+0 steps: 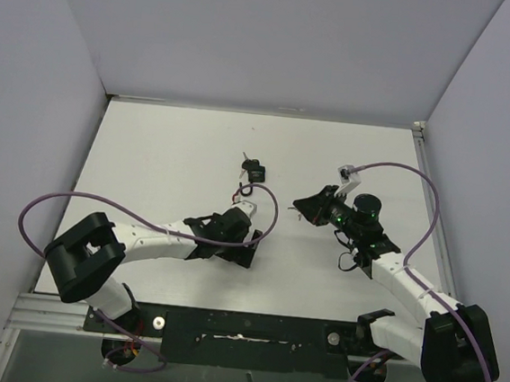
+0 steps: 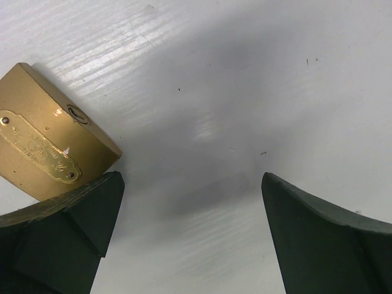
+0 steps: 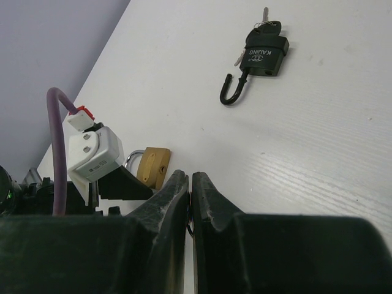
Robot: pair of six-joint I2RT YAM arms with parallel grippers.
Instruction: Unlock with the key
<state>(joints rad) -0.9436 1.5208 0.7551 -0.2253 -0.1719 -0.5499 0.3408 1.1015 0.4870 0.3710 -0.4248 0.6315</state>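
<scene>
Near the middle of the white tabletop, the left gripper sits low with its jaws spread wide and only bare table between them. A small brass padlock with an engraved plate lies flat just outside one finger, whose tip overlaps the lock's lower edge. Its round keyhole faces the open gap. Beyond that gripper, farther back on the table, lies a black padlock. Its dark curved shackle is swung out like a hook, and a silver key shows at the opposite end. The right gripper hovers off to the right, pointed toward the brass lock, its fingers pressed almost together. Whether that narrow slit pinches anything I cannot tell.
</scene>
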